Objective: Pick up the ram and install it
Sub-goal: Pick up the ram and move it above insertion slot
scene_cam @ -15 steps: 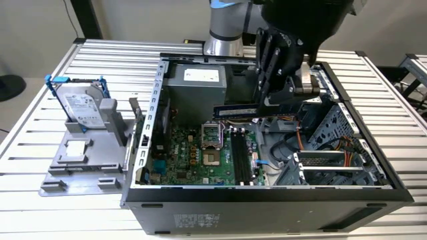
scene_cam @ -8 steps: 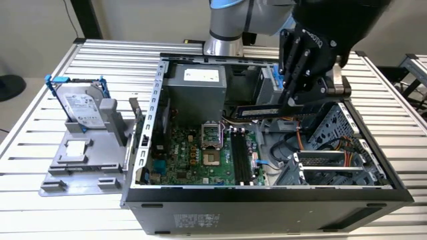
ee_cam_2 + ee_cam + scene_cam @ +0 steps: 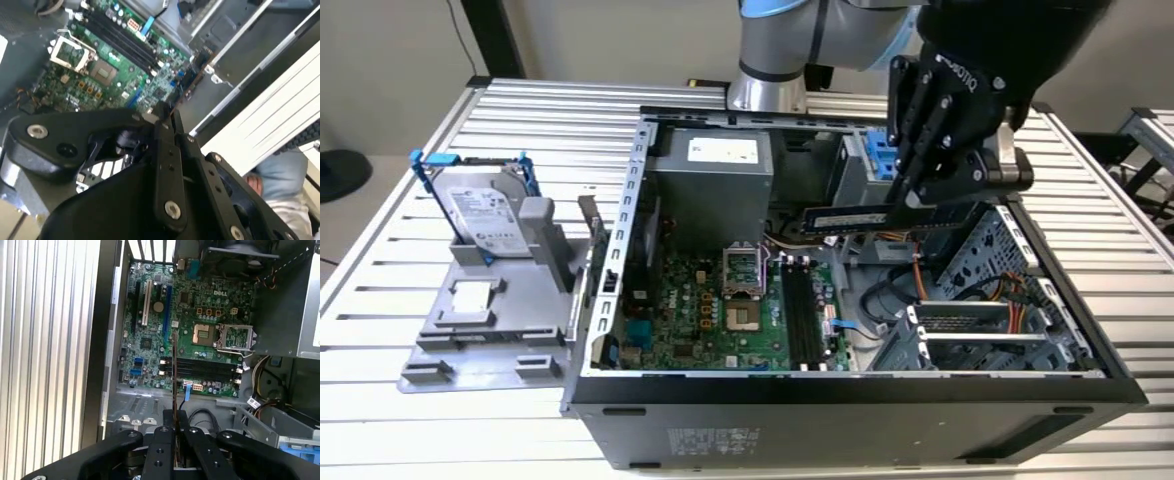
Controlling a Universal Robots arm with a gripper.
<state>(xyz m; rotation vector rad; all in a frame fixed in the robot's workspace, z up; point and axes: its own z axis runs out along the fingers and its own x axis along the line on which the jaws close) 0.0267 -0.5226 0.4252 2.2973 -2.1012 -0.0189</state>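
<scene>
My gripper (image 3: 923, 197) is shut on the ram (image 3: 874, 217), a dark narrow stick held level above the open computer case (image 3: 854, 385), over its right half in the exterior view. Seen edge-on in the first wrist view, the ram (image 3: 174, 375) is a thin line running out from my gripper (image 3: 175, 416) across the black memory slots (image 3: 205, 365). In the second wrist view the ram (image 3: 192, 75) sticks out past my gripper (image 3: 167, 114). The slots (image 3: 803, 315) lie on the green motherboard (image 3: 707, 310), below the ram and apart from it.
A silver hard drive in a blue frame (image 3: 487, 215) stands on a grey holder at the exterior view's left. Inside the case are the grey power supply (image 3: 714, 180), the CPU socket (image 3: 740, 270), cables and a metal drive cage (image 3: 987, 320). A person (image 3: 282, 192) is partly in the second wrist view.
</scene>
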